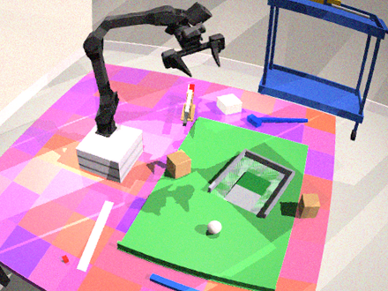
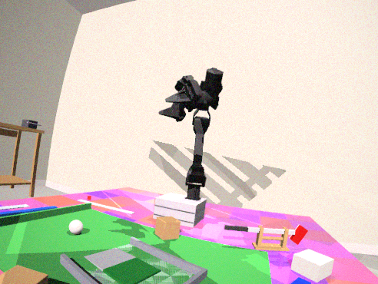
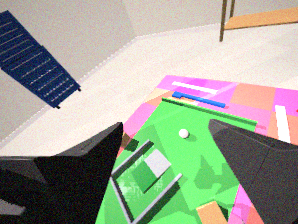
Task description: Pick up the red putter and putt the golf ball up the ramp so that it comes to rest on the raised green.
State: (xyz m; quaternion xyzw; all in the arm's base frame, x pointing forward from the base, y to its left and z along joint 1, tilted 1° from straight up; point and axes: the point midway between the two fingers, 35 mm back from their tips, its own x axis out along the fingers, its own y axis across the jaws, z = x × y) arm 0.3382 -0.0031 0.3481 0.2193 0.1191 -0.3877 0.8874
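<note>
- The jaws of the black arm (image 1: 100, 74) (image 2: 198, 142) stand wide apart, with nothing between them, raised above the surface (image 1: 24, 191) (image 2: 50, 199) (image 3: 255, 95).
- Lower than the jaws, the red putter (image 1: 188, 98) (image 2: 272, 230) lies across a small wooden stand (image 2: 270, 247), its red head past one end and its dark grip past the other.
- Also below the jaws, a white block (image 1: 229, 104) (image 2: 312, 265) sits near the putter's head.
- A wooden cube (image 1: 179, 164) (image 2: 167, 228) (image 3: 212, 212) rests below them, at the edge of the green mat (image 1: 161, 232) (image 2: 230, 255) (image 3: 170, 117).
- Farther from the jaws, grey rails (image 1: 279, 196) (image 2: 169, 258) (image 3: 157, 199) flank the pale ramp (image 1: 244, 199) (image 2: 109, 258) (image 3: 157, 161) and the dark raised green (image 1: 253, 182) (image 2: 132, 269) (image 3: 145, 179).
- Beyond the ramp's foot, well apart from the jaws, the white golf ball (image 1: 214, 227) (image 2: 76, 226) (image 3: 184, 133) is on the mat, off the raised green.
- Past the mat's raised edge, a blue club (image 1: 188, 288) (image 3: 200, 99) lies farther still from them.
</note>
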